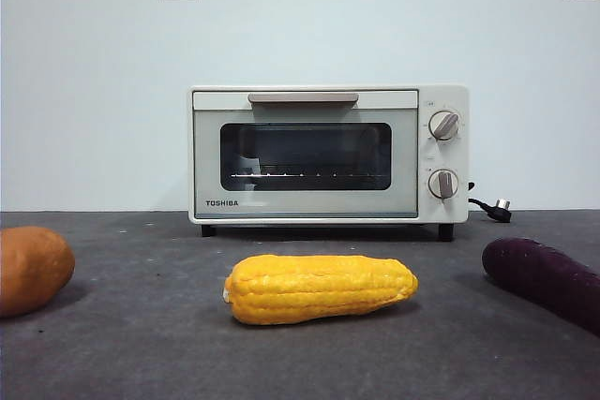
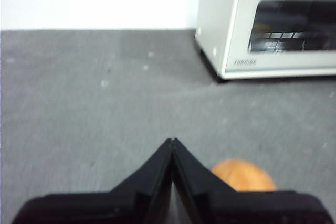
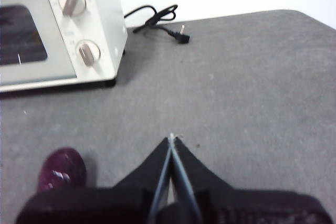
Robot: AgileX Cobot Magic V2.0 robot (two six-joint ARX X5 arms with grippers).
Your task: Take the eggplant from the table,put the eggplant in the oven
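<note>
The dark purple eggplant (image 1: 546, 279) lies on the grey table (image 1: 141, 353) at the front right; its stem end is cut off by the picture's edge. The right wrist view shows one purple end of the eggplant (image 3: 62, 169) beside my right gripper (image 3: 171, 139), which is shut and empty above the table. The cream-white oven (image 1: 328, 154) stands at the back with its glass door closed. In the left wrist view my left gripper (image 2: 172, 141) is shut and empty, held over bare table. Neither gripper shows in the front view.
A yellow corn cob (image 1: 320, 288) lies in front of the oven at the table's middle. A round orange-brown potato (image 1: 31, 269) sits at the front left, also near my left gripper (image 2: 242, 174). The oven's black power plug (image 1: 494, 207) trails at its right.
</note>
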